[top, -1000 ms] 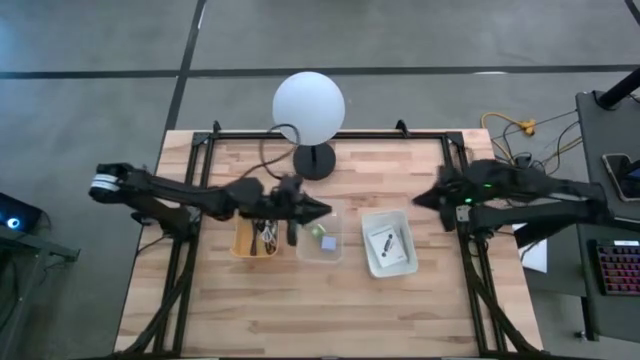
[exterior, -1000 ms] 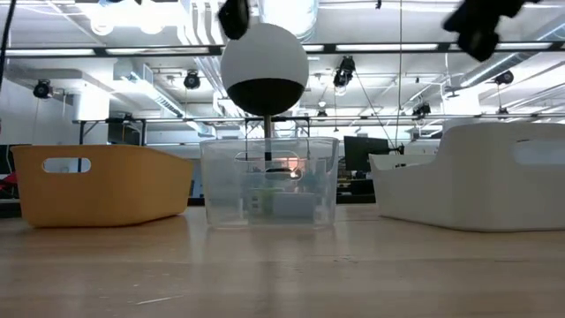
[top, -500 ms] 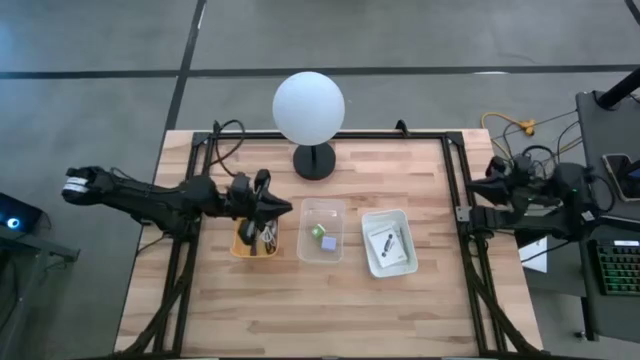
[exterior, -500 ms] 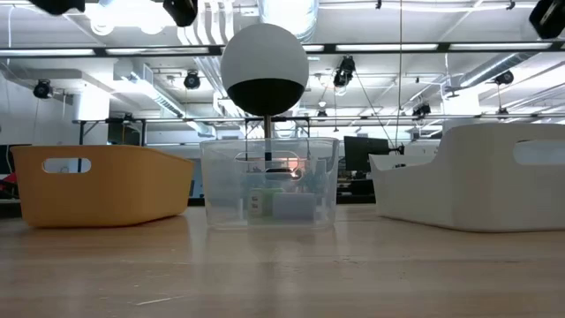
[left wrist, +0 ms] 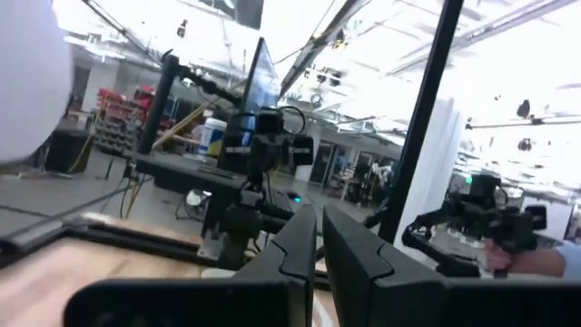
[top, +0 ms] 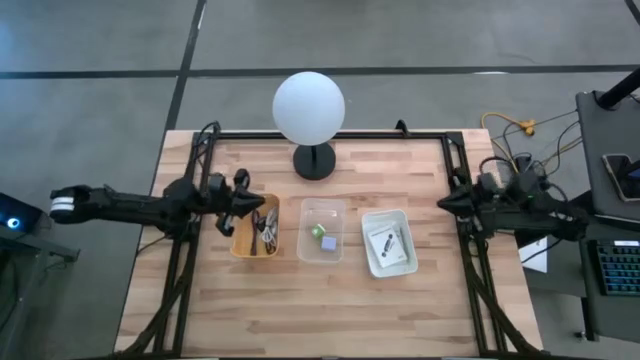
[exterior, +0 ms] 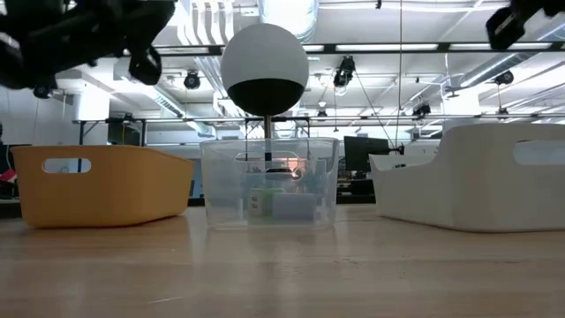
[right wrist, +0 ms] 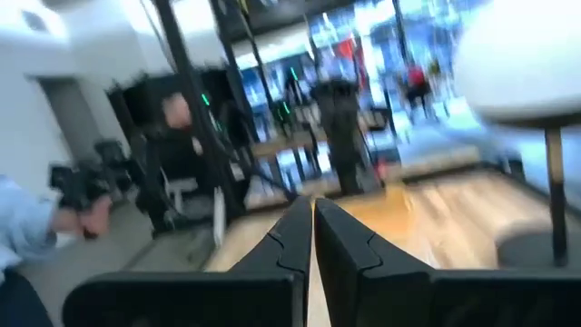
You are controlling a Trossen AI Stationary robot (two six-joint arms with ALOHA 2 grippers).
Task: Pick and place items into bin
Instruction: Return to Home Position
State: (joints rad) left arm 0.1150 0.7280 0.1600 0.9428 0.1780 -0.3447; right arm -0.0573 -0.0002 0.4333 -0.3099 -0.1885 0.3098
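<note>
- Table (top: 300,310): light wood. Three bins stand in a row across its middle, close together but apart.
- Orange bin (top: 243,240), leftmost: thin coiled cables (top: 266,230) lie inside with some small loose pieces I cannot identify.
- Clear bin (top: 322,212), centre: a green cube (top: 317,231) lies inside with a grey cube (top: 328,242) just beside it on the near-right.
- White bin (top: 389,263), rightmost: flat white printed packets (top: 385,243) lie on its floor.
- Globe lamp (top: 309,108): stands on its black base at the far side of the table, behind the clear bin. In the low view the globe shows directly above that bin.
- Left gripper (top: 250,204): held in the air at the far-left corner of the orange bin, pointing right, with its arm stretching in from beyond the table's left edge. In the left wrist view its fingers (left wrist: 295,250) lie together with only a thin slit between them and nothing held.
- Right gripper (top: 446,203): held at the table's right edge, pointing left, well apart from the white bin. In the right wrist view its fingers (right wrist: 290,241) are likewise closed together and empty.
- Low view: both arms show only along the top edge, above the level of the bin rims.
</note>
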